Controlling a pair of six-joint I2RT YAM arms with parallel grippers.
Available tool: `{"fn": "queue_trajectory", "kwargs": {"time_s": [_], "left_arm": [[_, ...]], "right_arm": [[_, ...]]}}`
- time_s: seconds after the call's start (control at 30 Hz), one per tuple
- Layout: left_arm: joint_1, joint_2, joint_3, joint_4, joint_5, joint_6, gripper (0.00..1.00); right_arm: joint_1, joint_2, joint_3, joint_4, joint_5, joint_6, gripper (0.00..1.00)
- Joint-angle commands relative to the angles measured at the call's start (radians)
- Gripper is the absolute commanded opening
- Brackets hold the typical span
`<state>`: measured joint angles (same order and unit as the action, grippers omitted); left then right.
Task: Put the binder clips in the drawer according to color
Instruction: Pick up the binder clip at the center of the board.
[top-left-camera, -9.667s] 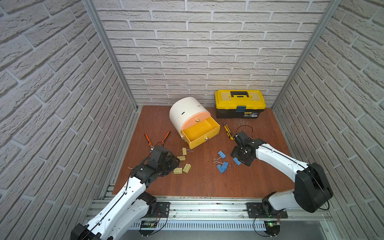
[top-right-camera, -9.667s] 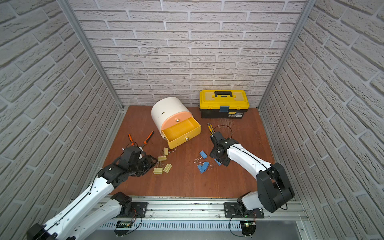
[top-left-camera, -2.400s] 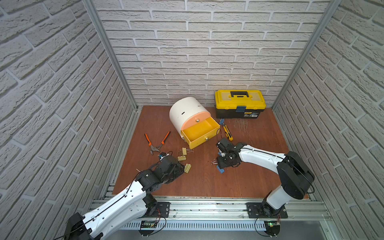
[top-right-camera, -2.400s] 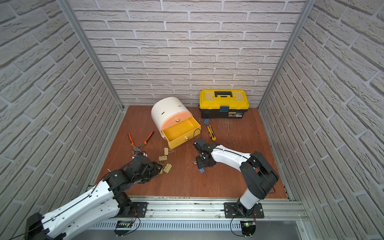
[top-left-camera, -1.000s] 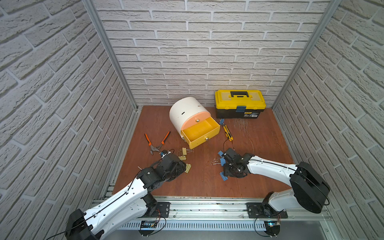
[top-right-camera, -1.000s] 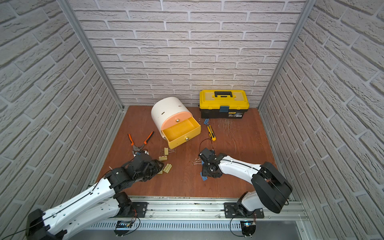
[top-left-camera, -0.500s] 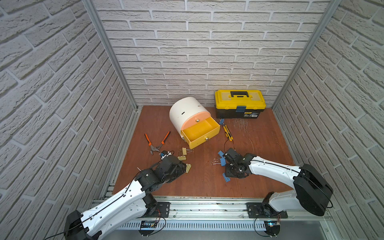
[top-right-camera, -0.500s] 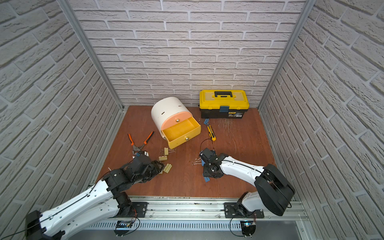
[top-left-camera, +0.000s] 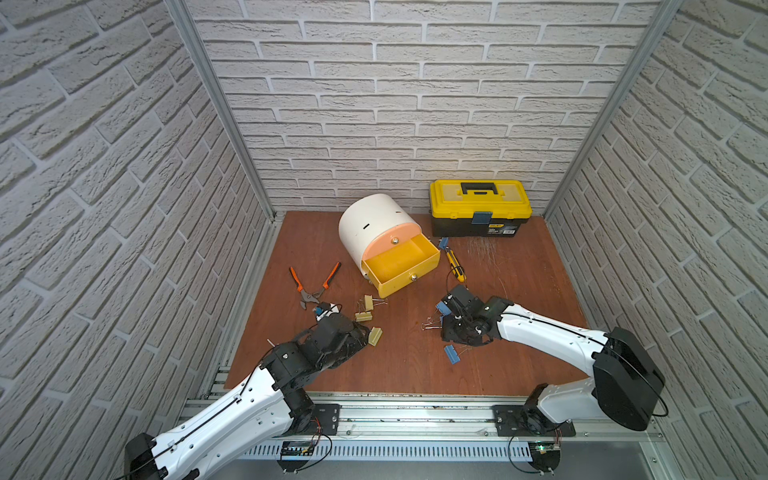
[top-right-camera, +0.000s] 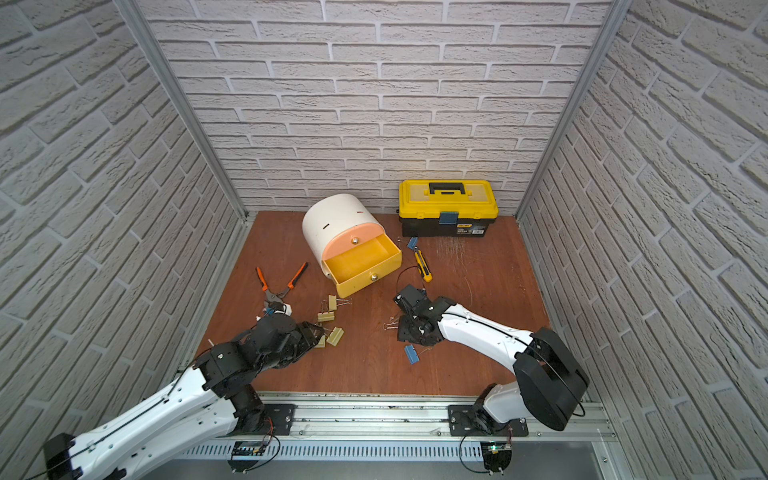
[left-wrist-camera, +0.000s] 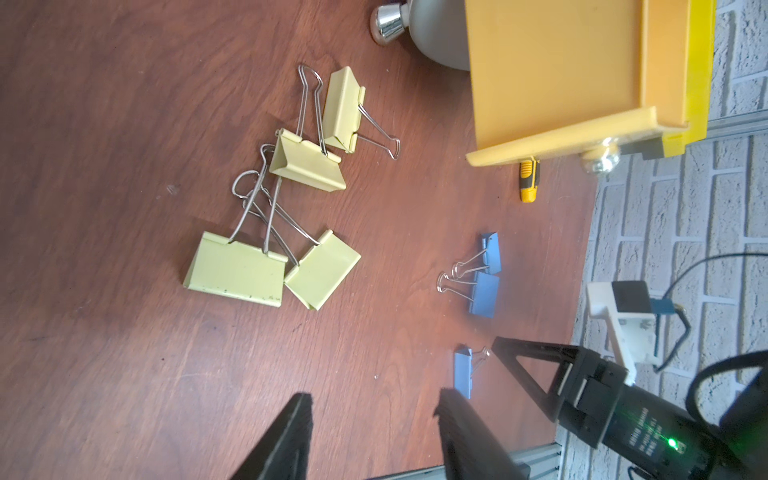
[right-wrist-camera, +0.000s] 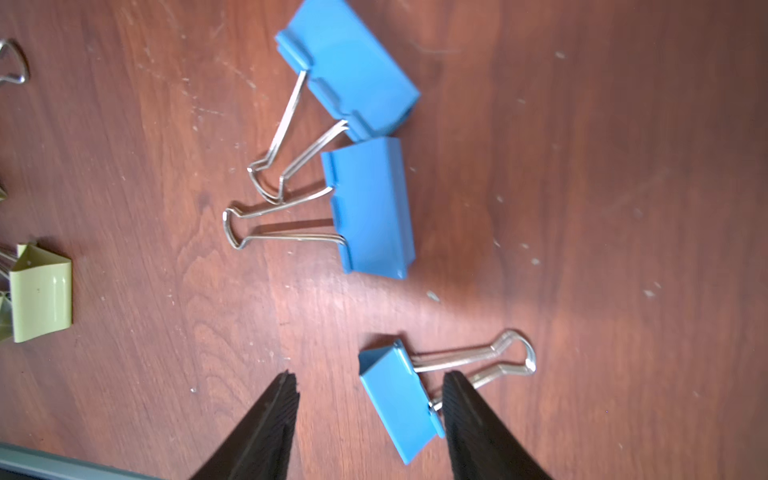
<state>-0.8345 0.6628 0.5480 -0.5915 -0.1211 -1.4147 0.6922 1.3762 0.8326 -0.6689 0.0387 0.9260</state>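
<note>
Now we see the brown tabletop (top-left-camera: 519, 266) carrying the white drawer cabinet (top-left-camera: 368, 224), whose yellow drawer (top-left-camera: 401, 268) stands pulled out and, as far as we can see, holds no clips. Behind it to the right sits a yellow-and-black toolbox (top-left-camera: 480, 208), and orange-handled pliers (top-left-camera: 316, 284) lie to the cabinet's left. Our left tool (left-wrist-camera: 374, 424) hovers well above the table with its jaws apart and nothing between them; the four pale yellow clips (left-wrist-camera: 286, 208) lie in a loose cluster just ahead of it, their wire handles overlapping, all in front of the open drawer. Our right tool (right-wrist-camera: 370, 419) likewise stands parted and grips nothing; one blue clip (right-wrist-camera: 401, 399) lies on the tabletop between its fingers, close against one finger (right-wrist-camera: 469, 415), whether touching we cannot tell. Two more blue clips (right-wrist-camera: 365, 166) lie just beyond, handles crossing. A fourth blue clip (top-left-camera: 443, 242) rests near the toolbox, beside the yellow utility knife (top-left-camera: 456, 266).
</note>
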Motion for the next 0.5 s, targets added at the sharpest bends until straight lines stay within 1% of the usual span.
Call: {"fn": "queue_trajectory", "kwargs": {"time_s": [0.0, 0.1, 0.23, 0.47], "left_arm": [[-0.003, -0.008, -0.013, 0.002, -0.024, -0.004, 0.55], [0.004, -0.001, -0.013, 0.009, -0.015, 0.002, 0.55], [0.025, 0.013, -0.013, 0.013, 0.015, 0.014, 0.55], [0.073, 0.011, -0.011, 0.009, 0.059, 0.035, 0.55]], "right_arm": [[0.007, -0.085, -0.061, -0.061, 0.027, 0.102, 0.64], [0.007, -0.124, -0.133, -0.027, 0.000, 0.135, 0.67], [0.006, -0.160, -0.215, 0.064, -0.035, 0.167, 0.71], [-0.014, -0.175, -0.300, 0.202, -0.062, 0.218, 0.76]]}}
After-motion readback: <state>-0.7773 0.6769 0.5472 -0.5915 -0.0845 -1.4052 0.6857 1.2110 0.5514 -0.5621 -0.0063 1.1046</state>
